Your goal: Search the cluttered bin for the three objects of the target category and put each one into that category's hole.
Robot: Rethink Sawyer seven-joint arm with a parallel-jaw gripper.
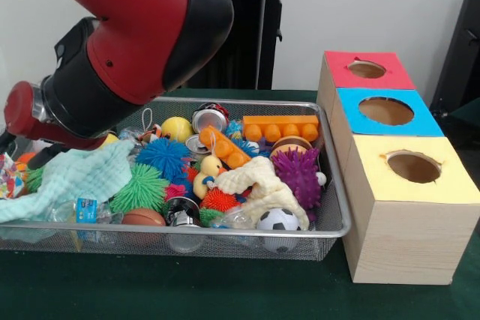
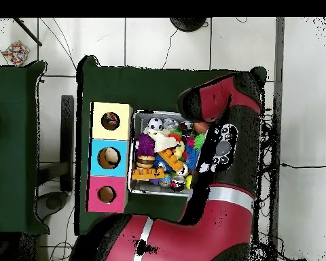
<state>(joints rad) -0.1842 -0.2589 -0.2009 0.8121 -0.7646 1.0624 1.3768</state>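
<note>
The wire mesh bin (image 1: 334, 207) is packed with toys: a soccer ball (image 1: 278, 221), a purple spiky ball (image 1: 296, 174), a blue spiky ball (image 1: 163, 157), a green spiky ball (image 1: 141, 187), a rubber duck (image 1: 208, 174), an orange block (image 1: 281, 127), a yellow ball (image 1: 177, 129) and a tin can (image 1: 208, 119). A teal cloth (image 1: 71, 177) drapes over the bin's left end. My gripper (image 1: 34, 157) hangs low over that cloth, mostly hidden behind the red arm. In the overhead view the arm (image 2: 216, 136) covers the bin's right side and the gripper itself.
Beside the bin stand three joined boxes with round holes on top: red (image 1: 367, 70), blue (image 1: 386, 111), yellow (image 1: 413, 166). From above they lie left of the bin (image 2: 133, 153), and something pale shows inside the blue hole (image 2: 109, 158). A cream cloth (image 1: 259, 185) lies among the toys.
</note>
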